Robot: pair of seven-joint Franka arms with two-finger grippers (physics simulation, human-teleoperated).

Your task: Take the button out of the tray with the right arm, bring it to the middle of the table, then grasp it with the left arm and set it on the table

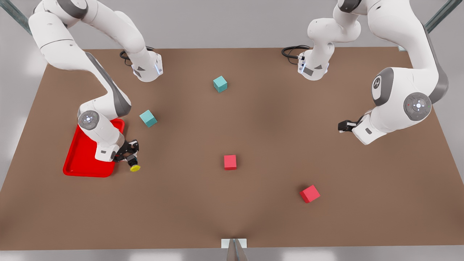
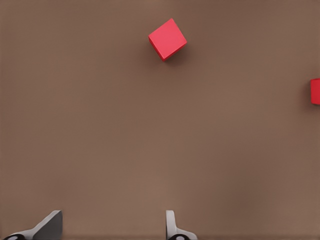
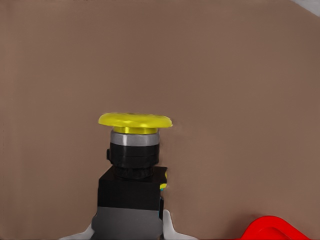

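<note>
front view: the right gripper [image 1: 129,156] sits at the front view's left, just past the near corner of the red tray [image 1: 81,159], pinching the button [image 1: 133,164] by its black body — the yellow cap points out toward the near edge of the bench [image 1: 253,137]. the button is outside the tray's rim, over bare bench beside it; whether it touches the surface cannot be told. the left gripper [image 1: 344,125] hangs at the front view's right, well apart from everything. two teal cubes lie on the far half, one [image 1: 148,118] near the tray and one [image 1: 220,84] near the middle; two red cubes lie on the near half, one [image 1: 230,162] near the centre and one [image 1: 310,193] toward the front view's right.

left wrist view: the left gripper [image 2: 110,227] shows two fingertips [image 2: 47,226] spread wide with bare bench between them. a red cube [image 2: 167,39] lies farther off, and a second red cube [image 2: 315,91] sits cut by the frame's edge.

right wrist view: the right gripper [image 3: 129,231] clamps the button [image 3: 132,170] on both sides of its boxy body, the yellow cap away from the camera. a rounded corner of the tray [image 3: 272,229] shows beside it.
</note>
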